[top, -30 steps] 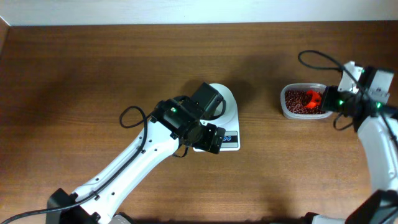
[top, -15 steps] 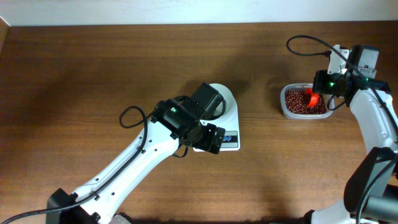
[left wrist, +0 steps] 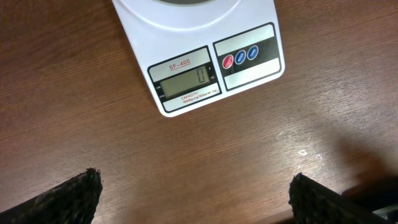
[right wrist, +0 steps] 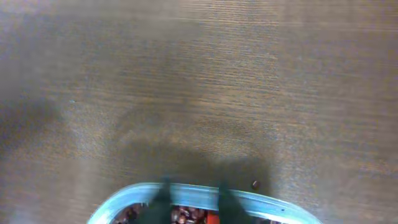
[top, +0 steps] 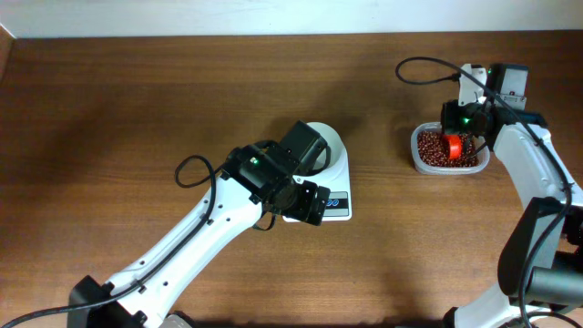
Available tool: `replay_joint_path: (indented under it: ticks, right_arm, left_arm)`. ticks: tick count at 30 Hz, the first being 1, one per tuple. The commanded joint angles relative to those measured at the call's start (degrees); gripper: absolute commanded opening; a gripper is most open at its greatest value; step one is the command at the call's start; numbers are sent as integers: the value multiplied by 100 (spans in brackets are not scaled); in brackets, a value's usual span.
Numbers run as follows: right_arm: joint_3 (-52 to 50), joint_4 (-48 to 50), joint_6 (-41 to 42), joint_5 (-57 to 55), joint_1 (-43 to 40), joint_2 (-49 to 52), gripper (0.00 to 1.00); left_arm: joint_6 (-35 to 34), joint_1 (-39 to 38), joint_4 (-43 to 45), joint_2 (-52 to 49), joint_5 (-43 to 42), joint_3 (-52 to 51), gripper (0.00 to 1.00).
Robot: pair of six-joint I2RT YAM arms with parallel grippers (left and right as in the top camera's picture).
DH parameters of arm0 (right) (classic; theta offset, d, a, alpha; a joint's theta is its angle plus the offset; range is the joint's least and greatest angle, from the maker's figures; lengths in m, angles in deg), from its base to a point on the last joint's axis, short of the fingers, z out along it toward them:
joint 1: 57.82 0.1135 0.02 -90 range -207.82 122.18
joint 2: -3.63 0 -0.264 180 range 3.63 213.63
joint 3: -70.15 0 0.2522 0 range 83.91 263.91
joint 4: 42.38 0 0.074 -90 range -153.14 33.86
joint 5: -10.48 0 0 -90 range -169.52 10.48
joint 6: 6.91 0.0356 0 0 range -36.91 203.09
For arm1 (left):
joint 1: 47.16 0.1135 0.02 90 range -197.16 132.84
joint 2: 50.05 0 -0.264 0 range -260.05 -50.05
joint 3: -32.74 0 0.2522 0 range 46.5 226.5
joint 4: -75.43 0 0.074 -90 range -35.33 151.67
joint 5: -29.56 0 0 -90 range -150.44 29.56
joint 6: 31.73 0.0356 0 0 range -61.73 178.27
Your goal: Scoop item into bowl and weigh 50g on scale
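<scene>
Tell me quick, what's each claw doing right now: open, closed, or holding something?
Left claw: open, holding nothing.
Right claw: above the clear tub, too blurred to tell.

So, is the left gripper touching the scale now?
Apart. The left wrist view shows the left gripper open, its fingertips at the bottom edge, with bare table between them and the scale.

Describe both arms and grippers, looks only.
Both: white tubular links, black joint housings. Left arm has a looped black cable and green light; left gripper has black, rough-textured fingers. Right arm has its own black cable loop and green light; right gripper fingers look dark, blurred.
</scene>
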Motion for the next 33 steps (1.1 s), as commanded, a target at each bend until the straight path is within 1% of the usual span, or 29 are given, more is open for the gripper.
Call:
replay_joint_path:
  ticks: [1, 4, 6, 8, 10, 12, 14, 22, 23, 25, 29, 30, 31, 32, 33]
  right_arm:
    - [275, -407, 4, -133, 24, 11, 45]
    - [892, -1084, 4, -229, 24, -74, 51]
    - [1388, -1711, 4, -313, 24, -74, 52]
    - [1864, -2385, 7, -496, 24, -74, 56]
    - [2081, -2911, 7, -629, 24, -74, 55]
    - [2033, -2990, 9, -627, 24, -55, 54]
    - [1974, -2966, 7, -627, 24, 13, 51]
    - [1891, -2868, 52, -627, 24, 382, 51]
    - [1862, -2859, 52, -627, 26, 435, 52]
    - [1851, -2861, 52, -627, 26, 586, 58]
    - [1851, -2865, 52, -629, 26, 706, 54]
    - [1851, -2889, 52, -629, 26, 706, 55]
    - [1851, -2946, 52, -629, 26, 706, 62]
    - [1851, -3027, 52, -629, 24, 706, 66]
    - [1851, -3071, 50, -629, 24, 706, 66]
  left_arm:
    - [52, -7, 7, 114, -42, -31, 99]
    - [52, -7, 7, 114, -42, -31, 99]
    - [52, -7, 7, 114, -42, -31, 99]
    - [52, -7, 7, 114, -42, -31, 99]
    - [52, -7, 7, 114, -42, -31, 99]
    - [52, -7, 7, 114, -42, -31, 99]
    - [52, -7, 7, 114, -42, -31, 99]
    - [52, -7, 7, 114, -42, -31, 99]
    - [52, -7, 7, 114, -42, -31, 99]
    - [52, -7, 7, 114, -42, -31, 99]
    - [52, -7, 7, 114, -42, -31, 99]
    - [52, -7, 7, 114, -42, -31, 99]
    - [52, -7, 7, 114, -42, -31, 99]
    - [52, -7, 7, 114, -42, -31, 99]
    - [52, -7, 7, 114, -42, -31, 99]
